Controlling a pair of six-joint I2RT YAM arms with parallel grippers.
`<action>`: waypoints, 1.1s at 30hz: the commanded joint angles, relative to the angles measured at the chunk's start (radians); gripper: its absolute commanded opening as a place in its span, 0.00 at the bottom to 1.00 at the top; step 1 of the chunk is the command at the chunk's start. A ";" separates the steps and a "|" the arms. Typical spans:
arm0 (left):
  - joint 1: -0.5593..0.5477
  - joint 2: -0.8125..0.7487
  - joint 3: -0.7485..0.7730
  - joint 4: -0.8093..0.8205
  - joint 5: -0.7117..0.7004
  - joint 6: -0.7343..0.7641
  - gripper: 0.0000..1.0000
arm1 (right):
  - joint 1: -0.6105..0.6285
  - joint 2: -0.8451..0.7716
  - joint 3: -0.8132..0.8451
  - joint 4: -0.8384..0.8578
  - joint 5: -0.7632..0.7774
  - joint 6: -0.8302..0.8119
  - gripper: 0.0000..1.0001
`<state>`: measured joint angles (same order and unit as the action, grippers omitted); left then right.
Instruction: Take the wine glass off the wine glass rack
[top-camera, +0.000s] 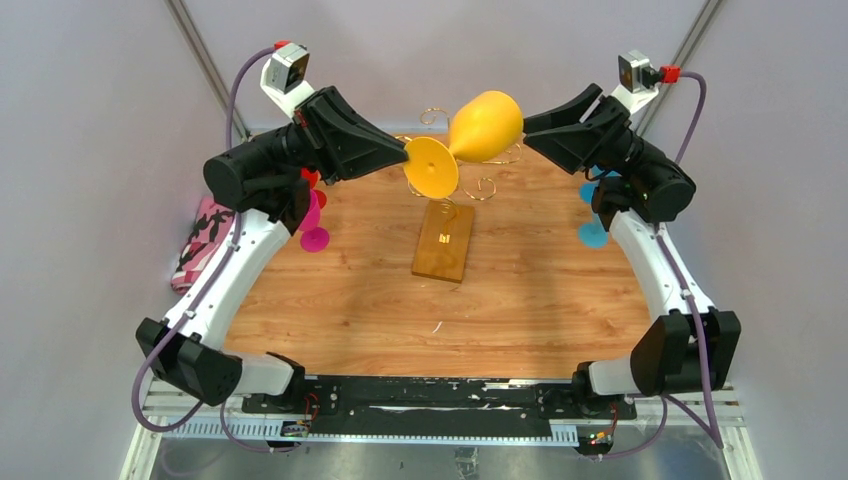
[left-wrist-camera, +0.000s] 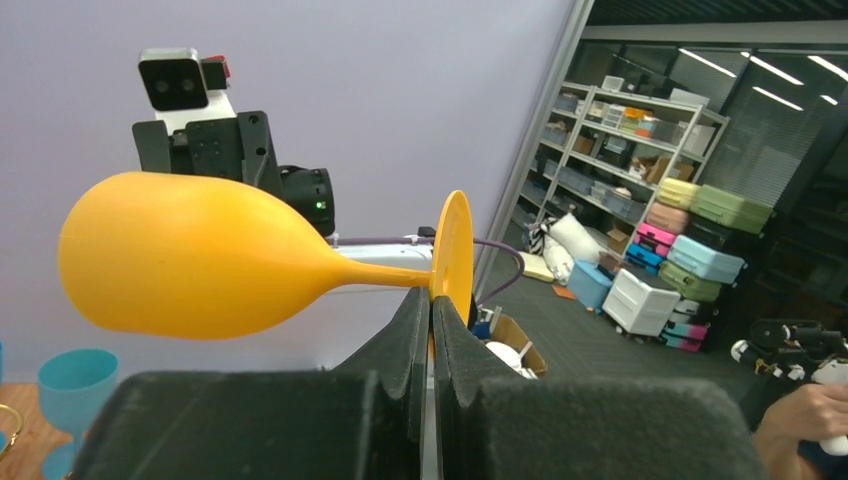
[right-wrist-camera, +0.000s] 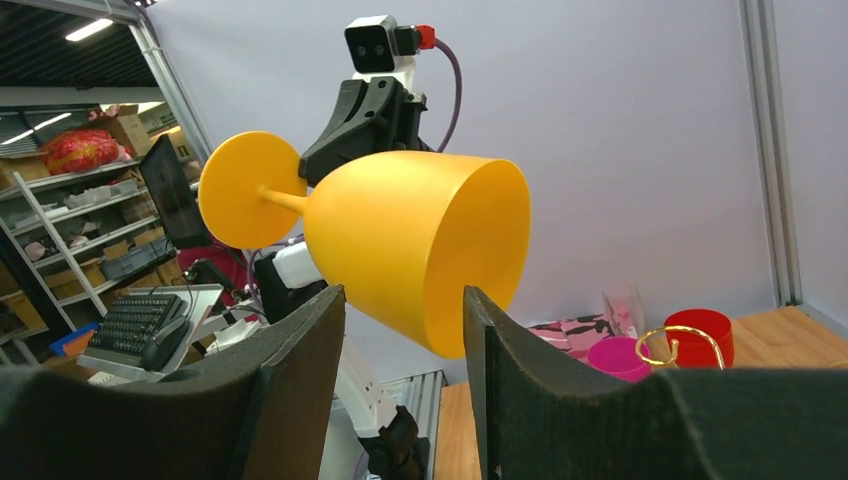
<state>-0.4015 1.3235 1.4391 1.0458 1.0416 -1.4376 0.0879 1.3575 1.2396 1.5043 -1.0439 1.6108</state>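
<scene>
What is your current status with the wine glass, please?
Left hand shut on foot of wine glass. Right hand open at its bowl. Glass sideways above wine glass rack. Nothing seen blocking.

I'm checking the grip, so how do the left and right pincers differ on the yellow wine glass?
The left pincer is shut on the wine glass foot; the right pincer is open just short of the bowl. The left pincer reaches from the foot end, the right pincer from the rim end. Both are black.
</scene>
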 joint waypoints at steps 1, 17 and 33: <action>0.001 0.027 -0.009 0.126 -0.021 -0.080 0.00 | 0.040 0.029 0.054 0.091 0.005 0.017 0.52; 0.018 0.216 0.072 0.257 -0.013 -0.201 0.00 | 0.151 -0.004 0.058 0.091 -0.001 -0.003 0.23; 0.032 0.306 0.082 0.404 -0.017 -0.322 0.00 | 0.151 -0.111 -0.028 -0.165 -0.007 -0.174 0.00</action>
<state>-0.3405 1.6188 1.5074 1.3949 0.9600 -1.7370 0.2092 1.2526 1.2407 1.4639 -1.0161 1.5379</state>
